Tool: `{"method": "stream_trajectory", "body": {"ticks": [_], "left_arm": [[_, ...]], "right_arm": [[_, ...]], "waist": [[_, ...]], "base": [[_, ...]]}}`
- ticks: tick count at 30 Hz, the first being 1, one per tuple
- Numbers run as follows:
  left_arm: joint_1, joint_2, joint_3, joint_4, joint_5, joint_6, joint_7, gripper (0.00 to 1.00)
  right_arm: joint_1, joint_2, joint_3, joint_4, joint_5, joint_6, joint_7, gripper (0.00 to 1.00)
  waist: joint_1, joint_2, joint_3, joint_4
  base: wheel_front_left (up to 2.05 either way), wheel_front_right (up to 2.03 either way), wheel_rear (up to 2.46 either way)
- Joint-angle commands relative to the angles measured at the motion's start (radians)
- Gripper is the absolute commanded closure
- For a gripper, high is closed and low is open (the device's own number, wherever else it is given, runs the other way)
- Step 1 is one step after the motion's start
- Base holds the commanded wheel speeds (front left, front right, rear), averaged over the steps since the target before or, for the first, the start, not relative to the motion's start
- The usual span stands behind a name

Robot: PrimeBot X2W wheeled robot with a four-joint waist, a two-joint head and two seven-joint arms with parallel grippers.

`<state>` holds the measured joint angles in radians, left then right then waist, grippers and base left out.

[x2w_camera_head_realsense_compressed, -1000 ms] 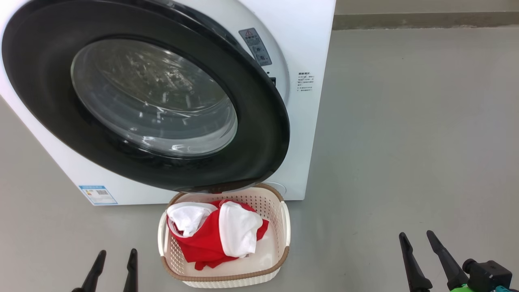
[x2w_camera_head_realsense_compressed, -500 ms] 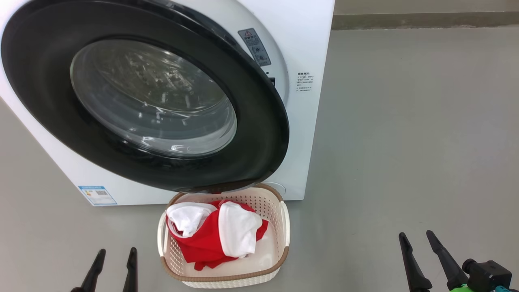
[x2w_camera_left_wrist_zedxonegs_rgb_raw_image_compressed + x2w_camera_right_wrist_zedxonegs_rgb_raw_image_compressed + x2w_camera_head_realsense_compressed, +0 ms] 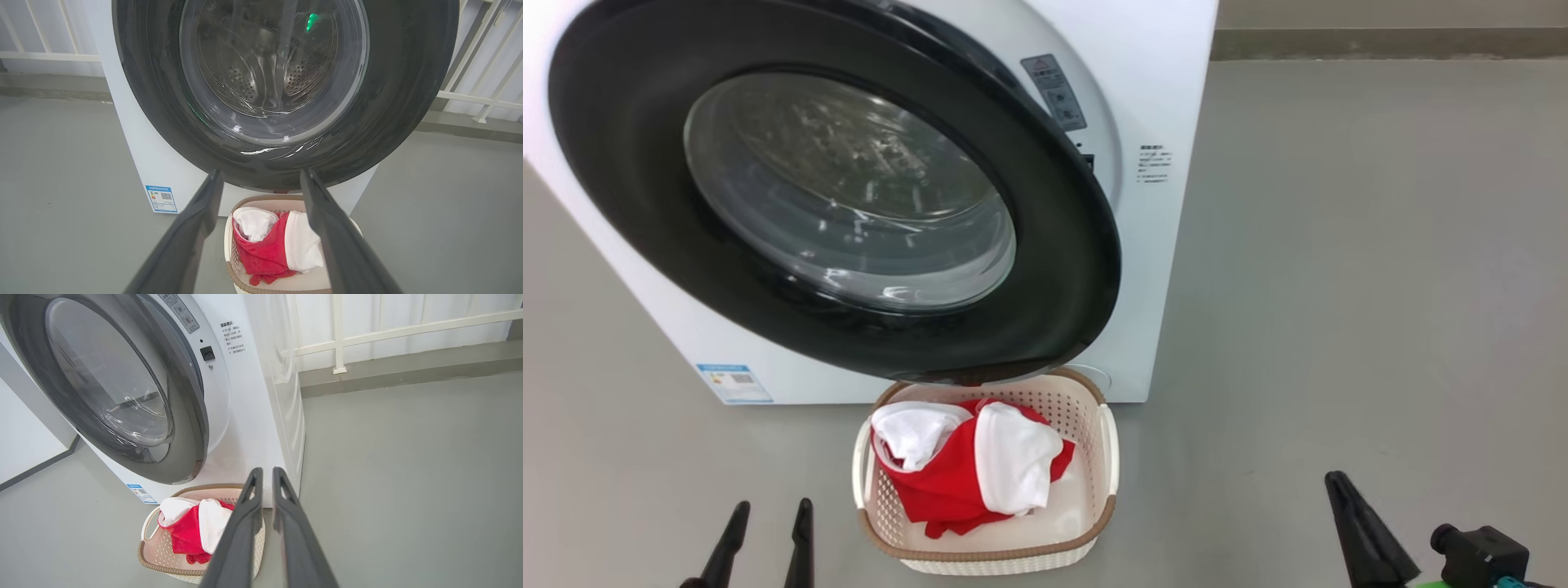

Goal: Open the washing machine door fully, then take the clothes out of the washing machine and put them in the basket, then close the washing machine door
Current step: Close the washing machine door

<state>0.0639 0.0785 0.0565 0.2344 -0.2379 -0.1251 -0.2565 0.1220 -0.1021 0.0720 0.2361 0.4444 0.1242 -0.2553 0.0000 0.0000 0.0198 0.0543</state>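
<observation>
The clothes [image 3: 968,474] sat in the basket [image 3: 1109,457] below the washing machine door [image 3: 621,180], which looked slightly ajar. My left gripper [image 3: 772,510] was spread, my right gripper [image 3: 267,473] pinched nearly together, empty. Door-closing step, I reckon; next needed a push on its rim.

The head view looks forward and down from above, with the washing machine door [image 3: 833,204] toward 11 o'clock and the basket [image 3: 1109,449] at 6. The left wrist view sits low and close, facing the door square-on. The right wrist view stands off toward 4 o'clock, looking obliquely. All three share door and basket.
</observation>
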Motion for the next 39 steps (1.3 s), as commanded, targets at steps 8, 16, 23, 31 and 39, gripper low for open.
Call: {"method": "stream_trajectory", "body": {"ticks": [8,16,23,31,39], "left_arm": [[-0.047,-0.013,0.007,-0.025,-0.006,-0.006,-0.005,0.0],[-0.095,-0.023,-0.036,-0.016,-0.025,-0.006,-0.005,0.0],[-0.138,-0.027,-0.075,-0.008,-0.043,-0.006,-0.005,0.0],[-0.207,-0.028,-0.109,-0.008,-0.065,-0.006,-0.005,0.0],[-0.25,-0.028,-0.143,-0.004,-0.087,-0.006,-0.005,0.0]], "right_arm": [[-0.155,-0.019,0.114,-0.008,0.024,0.007,-0.006,1.0],[-0.378,-0.012,0.202,0.044,0.052,0.007,-0.006,1.0],[-0.523,-0.001,0.233,0.132,0.081,0.007,-0.006,1.0],[-0.626,-0.013,0.219,0.175,0.09,0.007,-0.006,1.0],[-0.704,-0.03,0.166,0.194,0.095,0.007,-0.006,1.0]], "waist": [[0.0,0.0,0.043,0.07],[0.0,0.0,0.109,0.146],[0.0,0.0,0.167,0.2],[0.0,0.0,0.258,0.241],[0.0,0.0,0.321,0.268]], "base": [[0.0,0.0,0.0],[0.0,0.0,0.0],[0.0,0.0,0.0],[0.0,0.0,0.0],[0.0,0.0,0.0]]}}
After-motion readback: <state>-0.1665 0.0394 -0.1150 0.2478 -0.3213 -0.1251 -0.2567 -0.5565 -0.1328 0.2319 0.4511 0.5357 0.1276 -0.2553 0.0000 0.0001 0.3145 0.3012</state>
